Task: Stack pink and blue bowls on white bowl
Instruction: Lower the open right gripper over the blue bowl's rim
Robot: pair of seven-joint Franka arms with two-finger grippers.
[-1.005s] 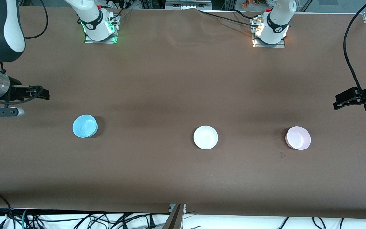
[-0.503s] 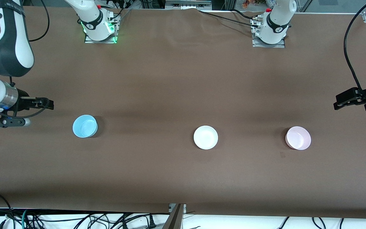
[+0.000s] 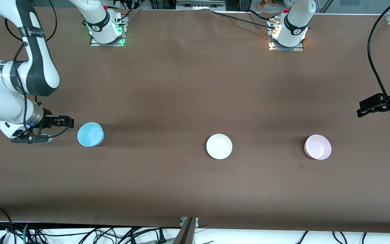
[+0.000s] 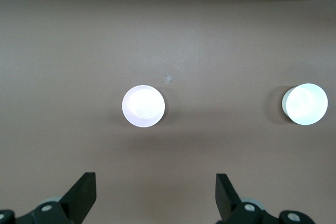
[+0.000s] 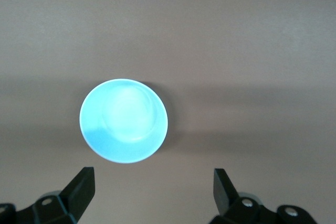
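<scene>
1. Moved since a second ago: right gripper (image 3: 67,121), swung in from the table (image 3: 181,84) edge at the right arm's end. Now over bare cloth just beside the blue bowl (image 3: 90,134), at about 10 o'clock of it on the front view's clock face. Left gripper (image 3: 362,107) practically unchanged; bowls unmoved.
2. Right fingers (image 5: 81,187) wide apart, nothing between them; blue bowl ahead of them in the right wrist view, not yet straddled.
3. Left arm waiting over the left arm's end of the table, at roughly 2 o'clock of the pink bowl (image 3: 317,146). Fingers apart, empty.
4. Layout: three bowls upright in a loose row, well apart. White bowl (image 3: 219,146) mid-table; blue at its 9 o'clock, toward the right arm's end; pink at its 3 o'clock, toward the left arm's end. Nothing stacked yet.
5. Handling, judged only: small, glossy, rigid; probably light, possibly ceramic or hard plastic, so chip-prone if dropped. Slick glaze likely to slip in a loose pinch.
6. Best hold, judged: pinch the rim wall, one finger inside and one outside, on the side nearest the approaching gripper. Whole-bowl span looks too wide for a secure squeeze.
7. Stacking note: like-sized bowls should nest; low, centred release over white advised to avoid a clack or tilt.
</scene>
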